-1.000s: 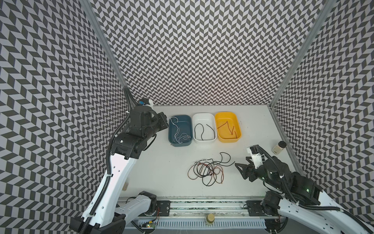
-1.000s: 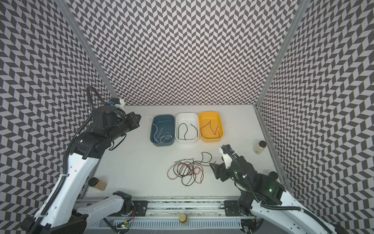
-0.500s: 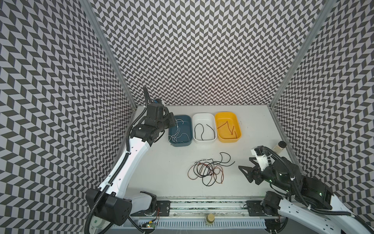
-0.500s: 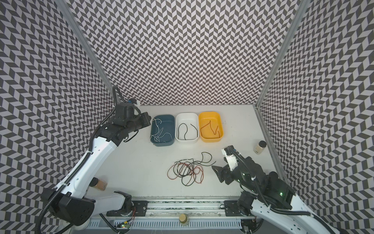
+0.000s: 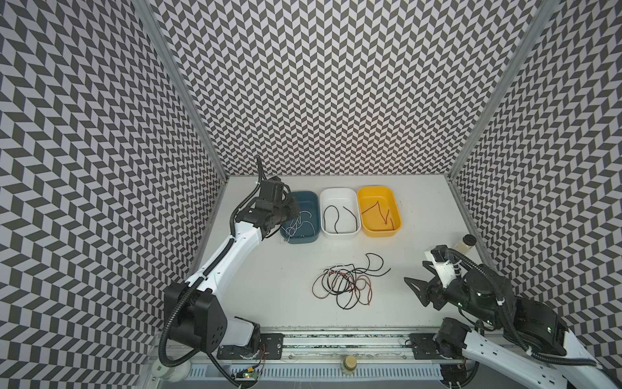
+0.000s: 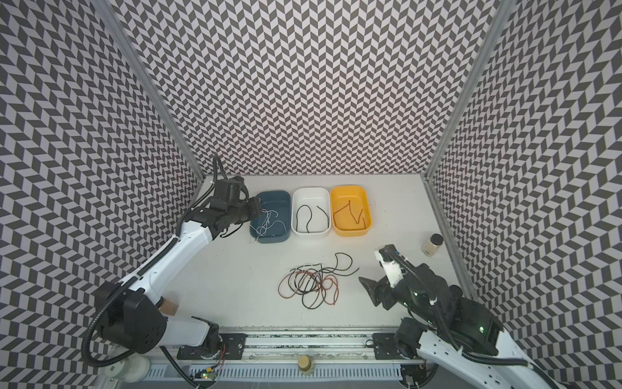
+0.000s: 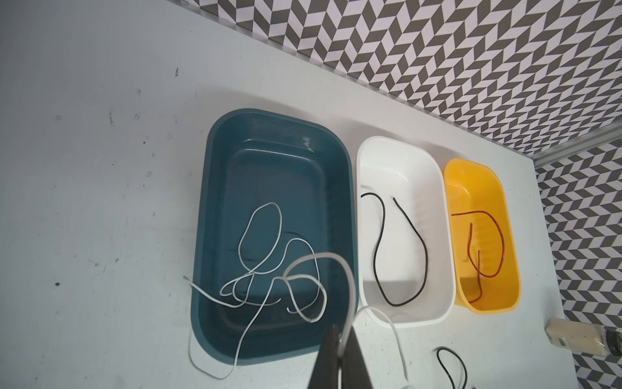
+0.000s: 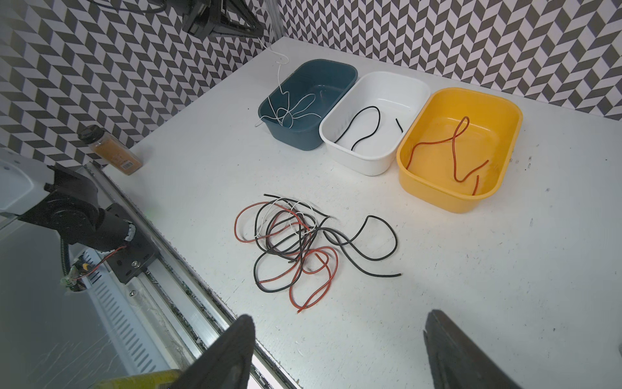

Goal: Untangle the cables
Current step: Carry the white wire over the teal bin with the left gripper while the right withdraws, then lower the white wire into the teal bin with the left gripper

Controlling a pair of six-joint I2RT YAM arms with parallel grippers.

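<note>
1. Above the blue tray [image 7: 202,208] by the back edge of the tabletop [image 7: 84,202], the left gripper [image 7: 340,333] is clenched on a white cable [image 7: 351,283] whose loop dangles into the tray.
2. The step in hand looks like dropping that sorted cable. Next, the fingers should release over the tray's middle, since one white end already trails over the rim.
3. The right gripper [image 8: 340,315] is spread and empty near the front right corner. It faces the tangle [image 8: 289,235] of black, red and white cables lying front-centre.
4. The left wrist view shows the pinch; in both top views it is too small to make out. The right wrist view shows the cable rising from the tray to the gripper.
</note>
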